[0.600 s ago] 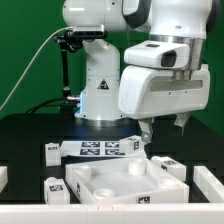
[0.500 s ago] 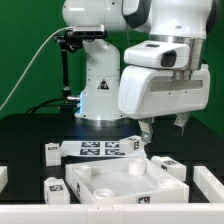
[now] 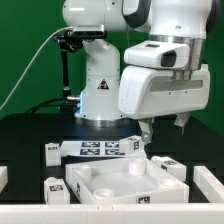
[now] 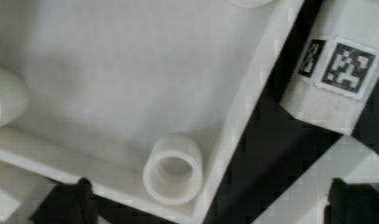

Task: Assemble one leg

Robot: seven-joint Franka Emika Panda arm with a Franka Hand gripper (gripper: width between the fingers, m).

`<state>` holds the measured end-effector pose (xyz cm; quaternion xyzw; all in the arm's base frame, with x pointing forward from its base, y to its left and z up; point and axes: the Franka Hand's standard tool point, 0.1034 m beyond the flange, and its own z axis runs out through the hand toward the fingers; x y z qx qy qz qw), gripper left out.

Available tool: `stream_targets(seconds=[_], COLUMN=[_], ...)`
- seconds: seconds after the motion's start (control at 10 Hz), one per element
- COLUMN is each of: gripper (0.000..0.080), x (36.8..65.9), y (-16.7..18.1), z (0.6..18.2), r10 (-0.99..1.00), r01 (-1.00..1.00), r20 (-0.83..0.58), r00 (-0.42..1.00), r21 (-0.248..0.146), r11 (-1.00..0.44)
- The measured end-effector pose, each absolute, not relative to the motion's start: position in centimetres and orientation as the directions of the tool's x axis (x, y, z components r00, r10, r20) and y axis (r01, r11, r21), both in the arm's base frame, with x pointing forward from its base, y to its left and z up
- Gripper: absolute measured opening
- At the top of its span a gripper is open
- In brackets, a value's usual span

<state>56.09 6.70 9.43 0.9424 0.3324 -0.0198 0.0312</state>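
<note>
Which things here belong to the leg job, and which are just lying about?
Job: leg beside the body; that body; the open gripper.
Lying about: marker board; other legs on the exterior view's left.

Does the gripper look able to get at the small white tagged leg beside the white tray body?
Likely yes: the open gripper hangs over the tray body, and nothing covers the leg beside it.
</note>
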Motion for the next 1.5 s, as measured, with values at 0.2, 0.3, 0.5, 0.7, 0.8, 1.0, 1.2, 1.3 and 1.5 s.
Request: stream_targets(seconds=[0.2, 0.3, 0.5, 0.7, 0.8, 1.0, 1.2, 1.3, 1.5], gripper=[0.0650, 0.0650, 0.0650, 0.0650, 0.0650, 0.0650, 0.0650, 0.0650, 0.0650], x=[56.0, 55.8, 54.0, 52.7, 52.2, 52.4, 52.2, 50.9, 48.7], y=[6.2, 6.4, 8.1, 9.6, 10.0, 9.9, 10.1, 11.0, 12.1], z=[8.8, 8.5, 7.9, 6.2, 5.6, 5.7, 5.5, 4.6, 3.2], r10=[0.583, 0.581, 0.573, 0.595, 0.602, 0.601, 0.594, 0.590, 0.600], r01=[0.585, 0.583, 0.574, 0.595, 0.602, 0.601, 0.594, 0.590, 0.601], r20=[-0.075, -0.079, -0.073, -0.025, -0.020, -0.021, -0.011, 0.009, 0.019], r00=[0.809, 0.810, 0.817, 0.803, 0.798, 0.799, 0.804, 0.807, 0.799], r21=[0.010, 0.006, 0.002, 0.007, 0.004, 0.004, 0.005, 0.004, -0.005], r11=[-0.811, -0.812, -0.819, -0.803, -0.799, -0.799, -0.804, -0.807, -0.800])
